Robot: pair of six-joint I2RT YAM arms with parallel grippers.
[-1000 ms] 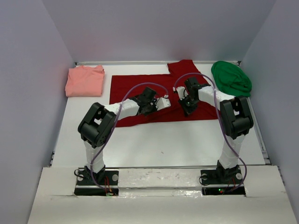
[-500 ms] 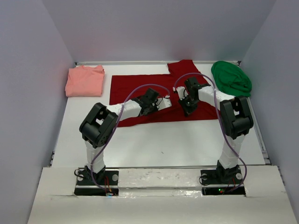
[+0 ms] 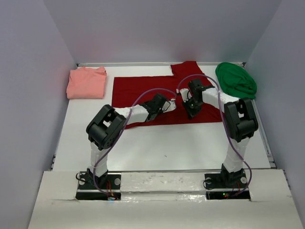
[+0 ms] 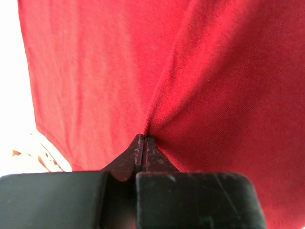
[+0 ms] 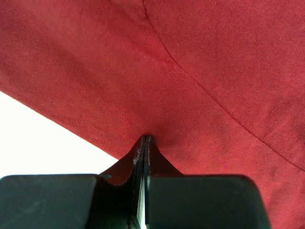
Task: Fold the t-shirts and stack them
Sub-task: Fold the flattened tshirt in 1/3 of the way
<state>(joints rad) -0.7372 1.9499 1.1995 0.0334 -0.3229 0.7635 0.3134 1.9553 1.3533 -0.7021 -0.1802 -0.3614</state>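
The left tool (image 4: 144,139) is clamped on a fold of the dark red t-shirt (image 3: 136,88); the right tool (image 5: 145,138) is clamped on the same shirt, near its edge.

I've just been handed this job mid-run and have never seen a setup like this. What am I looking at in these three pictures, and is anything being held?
The machine is two robot arms, the left arm and the right arm, bolted at the near edge of a white table. The wide picture comes from a fixed camera above and behind them. The other two are close-ups from a camera on each wrist.

Three t-shirts lie on the table. A dark red shirt is spread out in the middle, a salmon-pink shirt lies folded at the far left, and a green shirt is bunched at the far right.

The left gripper and the right gripper are both shut, each pinching a fold of the dark red shirt.
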